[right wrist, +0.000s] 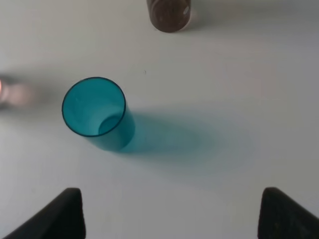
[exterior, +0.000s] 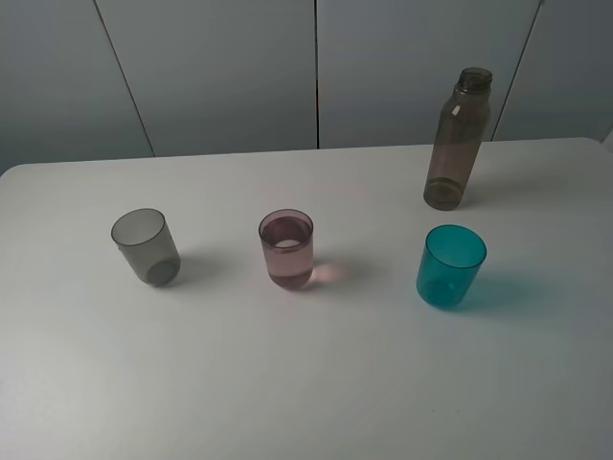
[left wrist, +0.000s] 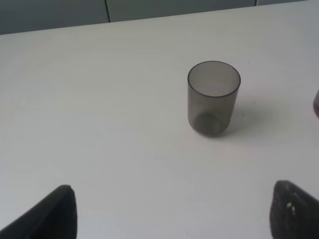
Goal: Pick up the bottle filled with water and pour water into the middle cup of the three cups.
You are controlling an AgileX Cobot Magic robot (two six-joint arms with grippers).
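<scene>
The smoky brown bottle (exterior: 460, 139) stands upright and capless at the back right of the white table (exterior: 306, 383). Three cups stand in a row: a grey cup (exterior: 146, 246), the pale pink middle cup (exterior: 286, 249) with liquid in it, and a teal cup (exterior: 449, 265). No arm shows in the high view. In the left wrist view the left gripper (left wrist: 173, 189) is open, well short of the grey cup (left wrist: 213, 97). The right gripper (right wrist: 171, 191) is also open, with nothing between its fingers. Beyond it are the teal cup (right wrist: 97, 114) and the bottle's base (right wrist: 169, 14).
Grey wall panels (exterior: 220, 67) rise behind the table's far edge. The table's bare white surface stretches in front of the cups. A sliver of the pink cup (left wrist: 316, 102) shows at the edge of the left wrist view.
</scene>
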